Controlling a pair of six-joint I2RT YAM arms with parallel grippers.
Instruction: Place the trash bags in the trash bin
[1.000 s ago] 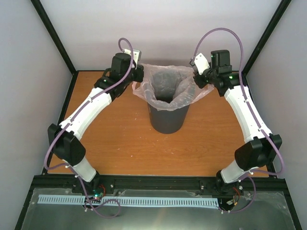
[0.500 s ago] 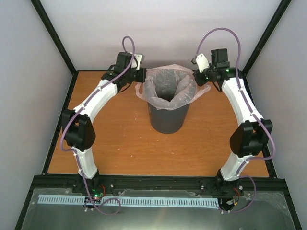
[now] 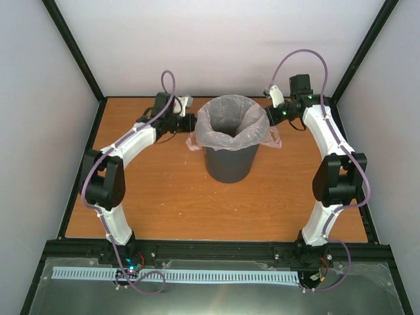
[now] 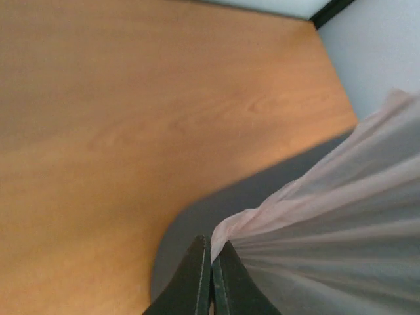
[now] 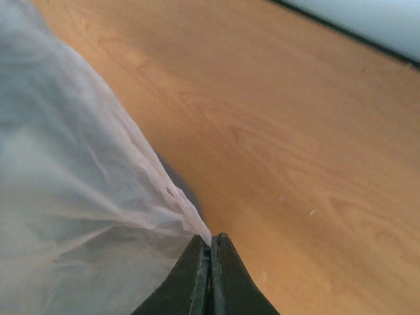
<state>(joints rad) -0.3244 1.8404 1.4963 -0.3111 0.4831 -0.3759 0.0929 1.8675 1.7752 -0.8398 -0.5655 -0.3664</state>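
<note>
The dark grey trash bin [image 3: 228,164] stands upright at the middle of the table. The pale-pink trash bag [image 3: 252,134] lines it, its mouth folded out over the rim. My left gripper [image 3: 191,123] is shut on the bag's left edge beside the rim; in the left wrist view the bag [image 4: 341,216] is pinched at the gripper's tips [image 4: 211,246] against the bin wall [image 4: 197,223]. My right gripper [image 3: 269,115] is shut on the bag's right edge; in the right wrist view the bag [image 5: 79,197] is pinched at its tips [image 5: 210,241].
The wooden table [image 3: 164,197] is ringed by a black frame and pale walls. The back wall stands close behind the bin and both wrists.
Both grippers have come down and inward beside the bin's rim, pulling the bag's edges down over it. The bag's mouth now hugs the rim instead of flaring above it.
</note>
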